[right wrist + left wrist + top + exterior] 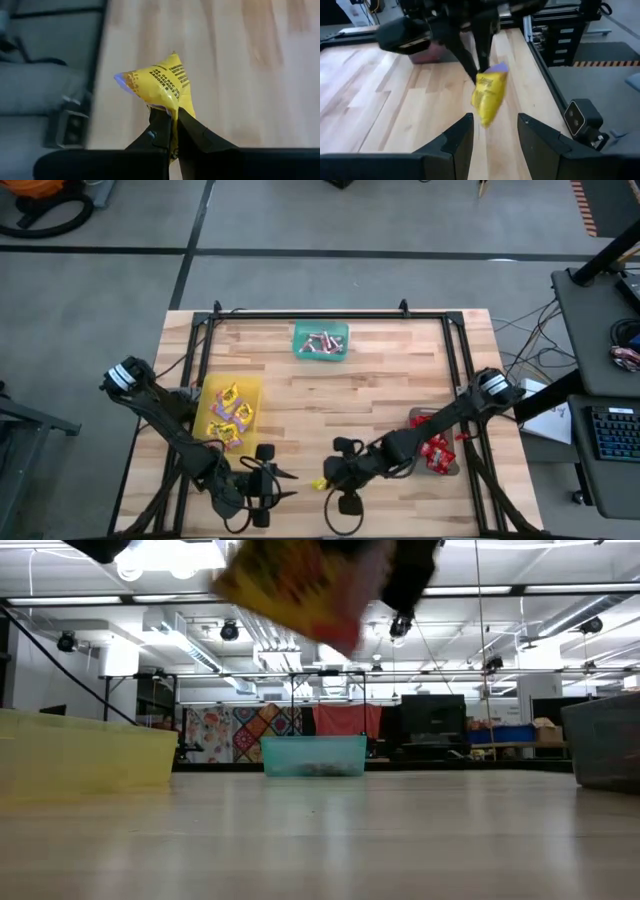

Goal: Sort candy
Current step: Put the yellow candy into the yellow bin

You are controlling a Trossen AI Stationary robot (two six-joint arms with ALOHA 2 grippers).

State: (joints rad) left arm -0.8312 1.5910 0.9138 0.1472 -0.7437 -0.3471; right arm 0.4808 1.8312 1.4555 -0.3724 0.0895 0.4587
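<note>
A yellow candy packet (489,97) with a purple-marked end hangs above the table near its front edge; it also shows in the high view (320,483), in the right wrist view (155,82) and, blurred, at the top of the low view (300,585). My right gripper (172,117) is shut on it. My left gripper (492,135) stands open just to the table's left of the packet (283,484), pointing at it, with nothing between its fingers. My right gripper pinches one end of the yellow packet (172,109) between its two fingers. The fingers (472,65) come slanting down from the table's right. The packet hangs below them, tilted and lifted clear of the table.
A yellow tray (212,392) at the left holds yellow packets. A green tray (298,340) at the far middle holds pinkish-silver rolls. A grey tray (452,470) at the right holds red packets. Bare wood lies between them.
</note>
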